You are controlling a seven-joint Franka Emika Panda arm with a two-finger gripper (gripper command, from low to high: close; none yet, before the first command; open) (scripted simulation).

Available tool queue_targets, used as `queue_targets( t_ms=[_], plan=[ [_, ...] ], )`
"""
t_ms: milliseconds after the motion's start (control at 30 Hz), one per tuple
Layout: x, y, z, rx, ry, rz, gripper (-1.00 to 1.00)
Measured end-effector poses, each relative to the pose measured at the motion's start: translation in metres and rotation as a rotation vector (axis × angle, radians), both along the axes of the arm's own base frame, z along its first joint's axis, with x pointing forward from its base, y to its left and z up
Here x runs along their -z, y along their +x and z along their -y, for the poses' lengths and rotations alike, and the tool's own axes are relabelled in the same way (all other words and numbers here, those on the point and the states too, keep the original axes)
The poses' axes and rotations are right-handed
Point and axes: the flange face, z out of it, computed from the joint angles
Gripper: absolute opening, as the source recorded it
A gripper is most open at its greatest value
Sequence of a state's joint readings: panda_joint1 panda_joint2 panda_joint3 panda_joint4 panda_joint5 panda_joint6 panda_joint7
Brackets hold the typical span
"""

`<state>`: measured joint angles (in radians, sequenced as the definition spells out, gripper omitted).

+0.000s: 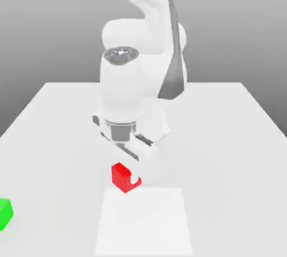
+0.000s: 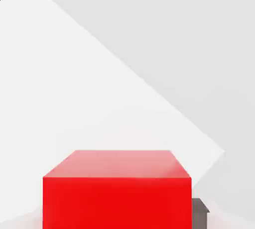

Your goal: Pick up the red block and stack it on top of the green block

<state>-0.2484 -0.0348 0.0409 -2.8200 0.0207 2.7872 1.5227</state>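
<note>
A broad white surface (image 1: pixel 224 138) is spread across the lower two thirds of the exterior view, under a plain grey backdrop. A slightly brighter white square patch (image 1: pixel 144 222) is marked on it at the lower centre of the frame. The white arm (image 1: pixel 143 32) is seen rising from the upper centre and bending down toward the middle of the frame, its wrist pointed downward.

The tool (image 1: pixel 128 176) is found just below the frame's centre, closed narrowly on the red block (image 1: pixel 120 176); one white finger (image 1: pixel 134 180) is seen pressed against the block's side nearest the exterior view's right. The block is placed at the upper edge of the bright patch; whether it rests on the surface or is raised off it cannot be told.

In the hand view, the red block (image 2: pixel 117 193) is shown close up at the lower centre of the frame, with a dark fingertip (image 2: pixel 199 212) beside it.

The green block (image 1: pixel 4 214) is seen at the lower left edge of the exterior view, well apart from the red block.
</note>
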Motion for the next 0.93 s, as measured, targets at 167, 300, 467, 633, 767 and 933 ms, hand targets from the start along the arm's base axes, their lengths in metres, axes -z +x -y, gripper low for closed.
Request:
queue_targets(
  t_ms=[167, 300, 467, 633, 767, 933],
  plan=[
    [-0.013, 0.032, 0.084, 0.228, 0.008, 0.002, -1.00],
    [-0.022, 0.046, 0.157, 0.400, 0.007, 0.002, -1.00],
    [-0.026, 0.040, 0.251, 0.609, -0.002, -0.002, -1.00],
    [0.024, 0.037, 0.263, 0.634, -0.004, -0.003, 1.00],
    [0.024, 0.037, 0.263, 0.634, -0.004, -0.003, 1.00],
    [-0.011, 0.037, 0.264, 0.636, -0.004, -0.004, 1.00]
  ],
)
